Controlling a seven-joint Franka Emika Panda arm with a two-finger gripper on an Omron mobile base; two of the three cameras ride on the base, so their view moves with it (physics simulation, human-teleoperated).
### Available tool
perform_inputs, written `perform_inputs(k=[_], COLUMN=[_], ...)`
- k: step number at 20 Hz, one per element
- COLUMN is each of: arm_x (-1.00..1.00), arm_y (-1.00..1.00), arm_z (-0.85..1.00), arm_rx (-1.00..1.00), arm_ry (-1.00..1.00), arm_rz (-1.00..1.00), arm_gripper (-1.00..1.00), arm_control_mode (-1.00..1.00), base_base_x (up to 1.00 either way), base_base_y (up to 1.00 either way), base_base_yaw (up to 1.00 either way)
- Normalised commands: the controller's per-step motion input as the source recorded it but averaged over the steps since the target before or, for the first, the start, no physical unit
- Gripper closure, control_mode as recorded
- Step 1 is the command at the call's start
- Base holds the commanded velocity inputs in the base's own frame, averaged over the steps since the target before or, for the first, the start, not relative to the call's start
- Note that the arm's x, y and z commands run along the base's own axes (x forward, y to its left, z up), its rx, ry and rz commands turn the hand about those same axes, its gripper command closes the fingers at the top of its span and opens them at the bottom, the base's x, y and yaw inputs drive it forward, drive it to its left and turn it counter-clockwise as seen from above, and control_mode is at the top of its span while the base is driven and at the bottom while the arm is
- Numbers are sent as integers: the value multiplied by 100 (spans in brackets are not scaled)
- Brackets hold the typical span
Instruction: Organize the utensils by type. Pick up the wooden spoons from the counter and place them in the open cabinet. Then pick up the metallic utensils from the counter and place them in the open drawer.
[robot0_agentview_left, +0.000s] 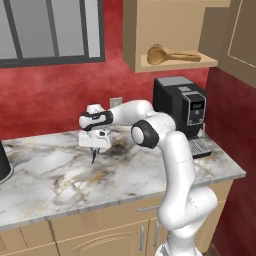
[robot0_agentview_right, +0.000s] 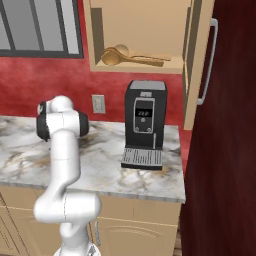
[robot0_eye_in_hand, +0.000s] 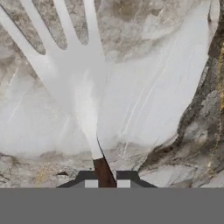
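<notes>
So both wooden spoons (robot0_agentview_left: 172, 54) are already up in the open cabinet (robot0_agentview_left: 150, 30), meaning we're on the metal stuff now. Our gripper (robot0_eye_in_hand: 106, 181) is pinched shut on the dark handle of a fork (robot0_eye_in_hand: 83, 92), and it looks just lifted off the counter (robot0_agentview_left: 50, 175). Next we'd guess it needs carrying over to the drawer, which we can't spot from here. Plenty of bare marble around us; the coffee machine (robot0_agentview_left: 181, 105) sits to the right, so we swing clear of that and mind the counter's front edge.
</notes>
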Motion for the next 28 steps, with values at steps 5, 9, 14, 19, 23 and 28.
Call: perform_inputs(k=[5, 9, 14, 19, 23, 28], arm_x=[-65, -51, -64, -74, -68, -61], arm_y=[-14, -9, -7, -7, -24, -27], arm_z=[4, 49, 74, 67, 52, 44], arm_rx=[0, 0, 1, 0, 0, 0], arm_ry=[-12, -23, -24, -28, -24, -20], arm_rz=[-8, -5, 0, 0, 9, 28], arm_gripper=[100, 100, 100, 100, 100, 100], arm_control_mode=[-100, -100, -100, -100, -100, -100], base_base_x=[0, 0, 0, 0, 0, 0], base_base_y=[0, 0, 0, 0, 0, 0], base_base_yaw=[0, 0, 0, 0, 0, 0])
